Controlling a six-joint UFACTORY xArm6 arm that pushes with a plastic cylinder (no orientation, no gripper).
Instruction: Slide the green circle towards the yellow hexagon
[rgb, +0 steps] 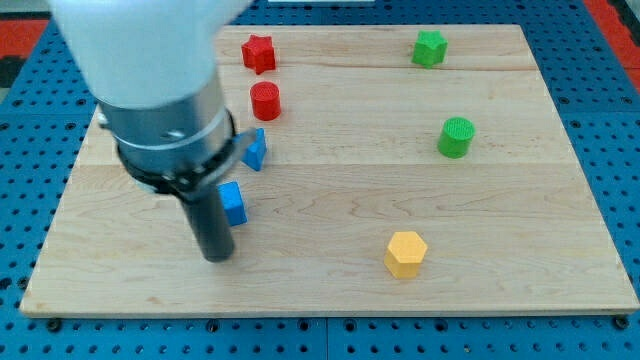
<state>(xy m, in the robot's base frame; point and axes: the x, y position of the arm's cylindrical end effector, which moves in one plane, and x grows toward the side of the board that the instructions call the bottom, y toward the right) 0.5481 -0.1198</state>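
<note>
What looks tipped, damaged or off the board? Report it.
Nothing stands out. The green circle, yellow hexagon and other blocks sit flat on the board; my tip is beside the blue cube.

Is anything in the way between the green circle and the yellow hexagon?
No, nothing visible. The green circle sits toward the view's right, and the yellow hexagon lies below it, slightly left, with only bare wood between them. My tip is far off at the view's left, beside the blue block.

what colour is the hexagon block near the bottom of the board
Yellow: the hexagon shows plainly in the camera view, the only view.
</note>
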